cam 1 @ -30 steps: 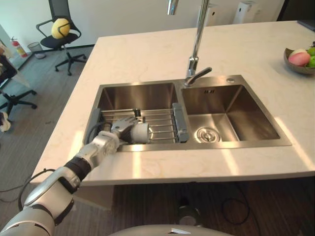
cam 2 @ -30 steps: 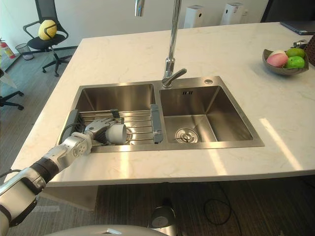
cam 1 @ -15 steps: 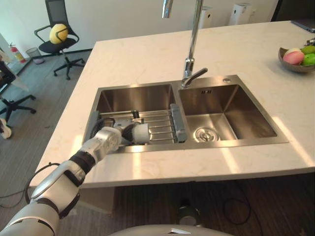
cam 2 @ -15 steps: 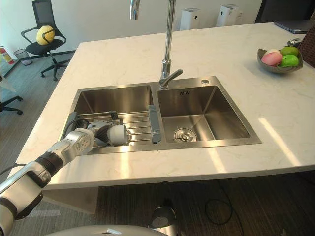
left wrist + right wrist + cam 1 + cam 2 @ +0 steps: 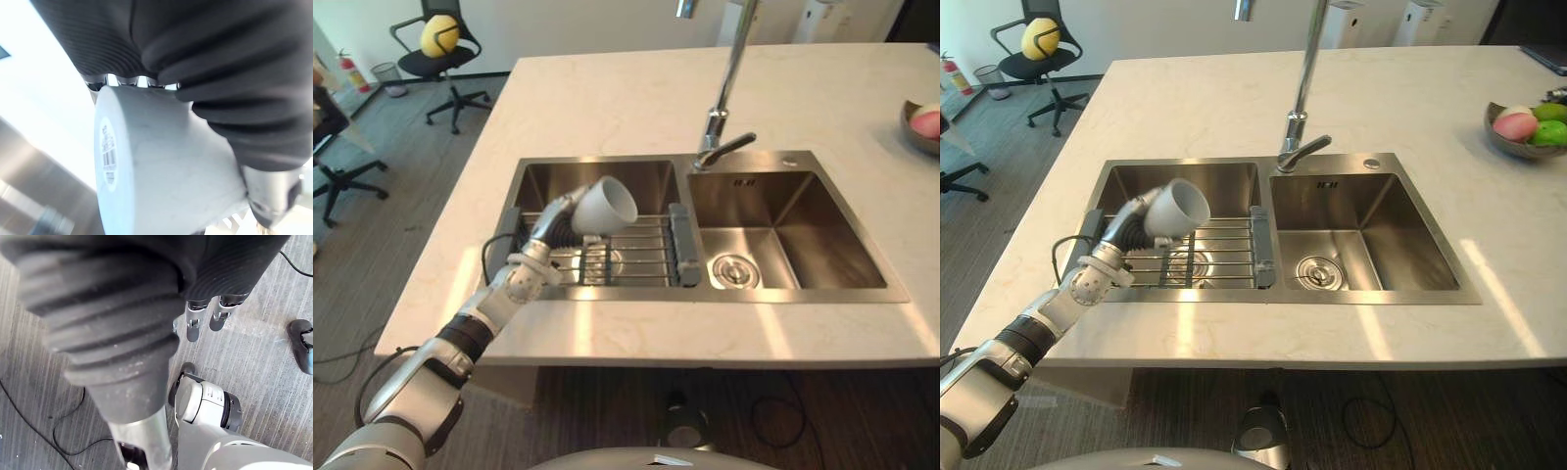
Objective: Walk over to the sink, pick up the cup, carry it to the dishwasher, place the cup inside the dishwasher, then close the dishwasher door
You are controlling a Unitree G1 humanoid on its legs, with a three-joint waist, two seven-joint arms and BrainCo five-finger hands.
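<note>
One cup [image 5: 605, 206]: light, rigid, slick, probably breakable. Your left hand [image 5: 554, 219] clamps its narrow end above the sink's [image 5: 607, 176] left basin.

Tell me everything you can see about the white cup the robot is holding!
The white tapered cup looks smooth and plain, maybe plastic or ceramic. The left robot hand is curled round its narrow end, holding it tilted in the air, wide end up. A small barcode sticker shows on the cup's base. It hangs above the metal wire rack in the left sink basin, touching only the hand.
</note>
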